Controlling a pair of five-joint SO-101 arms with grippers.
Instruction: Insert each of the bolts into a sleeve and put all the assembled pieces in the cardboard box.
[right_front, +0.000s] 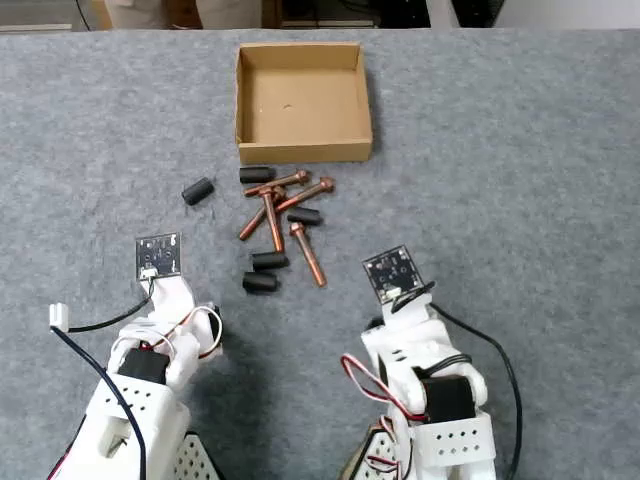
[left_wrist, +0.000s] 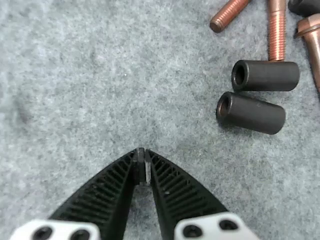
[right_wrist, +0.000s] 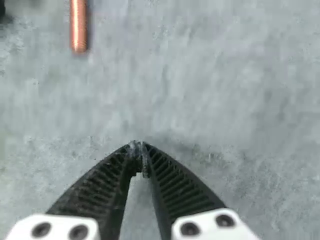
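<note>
Left hand (left_wrist: 141, 161), right hand (right_wrist: 138, 149) closed above grey felt (right_front: 520, 150).

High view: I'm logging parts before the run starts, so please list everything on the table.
Box: one, brown cardboard, far middle of the table.
Bolts: five, copper, loose pile just in front of the box, some crossing.
Sleeves: five, black, four among the bolts, one apart toward the left arm's side.
Table: one, grey felt-like top.
Left claw: one, black, shut, above the table beside two sleeves.
Right claw: one, black, shut, above the table near a bolt's tip.
</note>
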